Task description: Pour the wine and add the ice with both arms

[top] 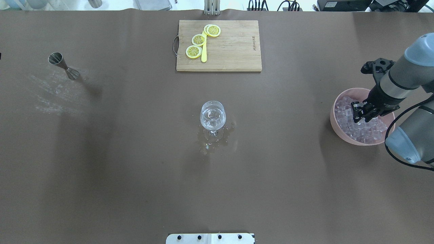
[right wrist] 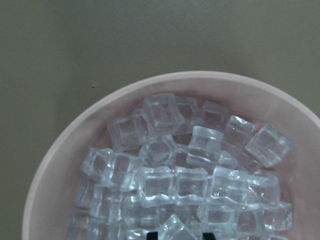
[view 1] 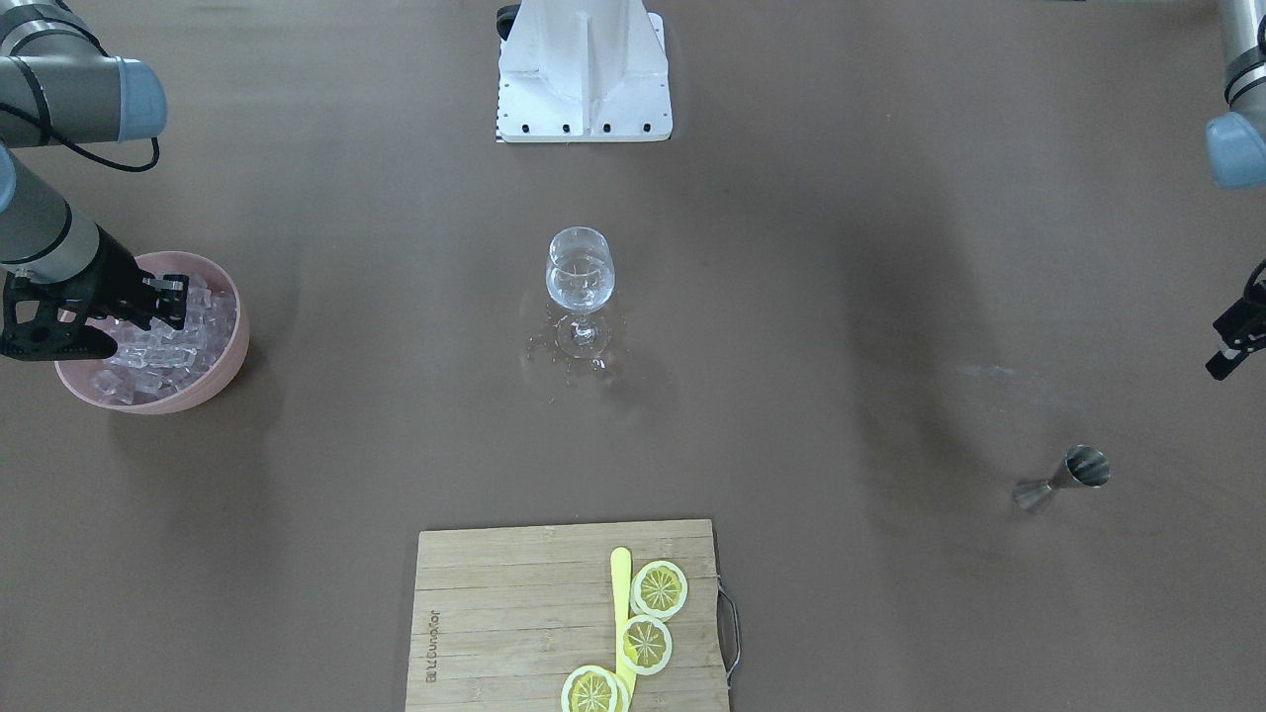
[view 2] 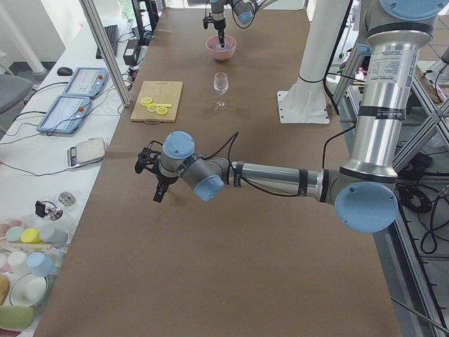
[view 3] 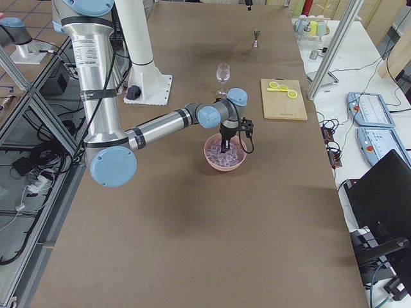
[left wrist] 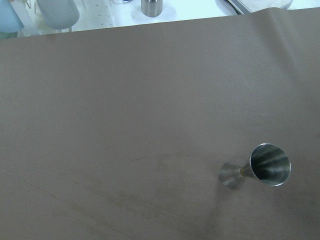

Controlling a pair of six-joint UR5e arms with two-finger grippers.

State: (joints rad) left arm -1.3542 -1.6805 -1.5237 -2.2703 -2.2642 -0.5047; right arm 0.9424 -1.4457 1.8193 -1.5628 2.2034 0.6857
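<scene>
Pink plastic bowl (view 1: 223,371) at the left edge of the front-facing view is heaped with ice (right wrist: 175,185). The right gripper (view 1: 178,305) dips into the pile, its tips on either side of one cube; whether they pinch it I cannot tell. At frame centre the wine glass (top: 212,115) holds a little wine (view 1: 579,292), with droplets (top: 217,144) around its foot. Lower right, a steel jigger (left wrist: 252,170) stands upright. The left gripper (view 2: 158,194) hangs nearby, its opening unclear.
</scene>
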